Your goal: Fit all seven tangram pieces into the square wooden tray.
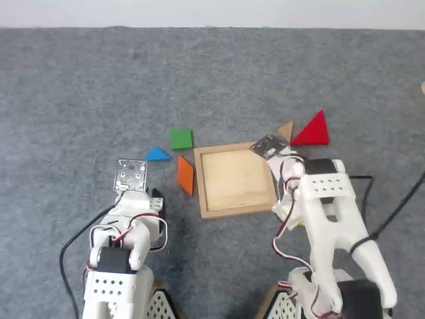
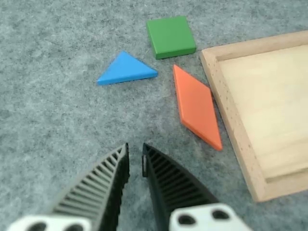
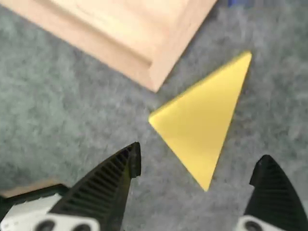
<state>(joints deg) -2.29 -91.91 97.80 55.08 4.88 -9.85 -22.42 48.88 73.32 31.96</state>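
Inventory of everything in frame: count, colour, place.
wooden tray: 1, pale, between arms
green square: 1, green, past tray's far-left corner
blue triangle: 1, blue, left of green square
orange parallelogram: 1, orange, along tray's left rim
red triangle: 1, red, past tray's far-right corner
tan triangle: 1, tan, beside red triangle
yellow triangle: 1, yellow, off a tray corner
mat: 1, grey, underneath
left gripper: 1, black jaws shut, near orange parallelogram
right gripper: 1, black jaws open, over yellow triangle

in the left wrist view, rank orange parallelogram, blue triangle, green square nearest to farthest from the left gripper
1. orange parallelogram, beside the tray
2. blue triangle, ahead of the left gripper
3. green square, beyond both
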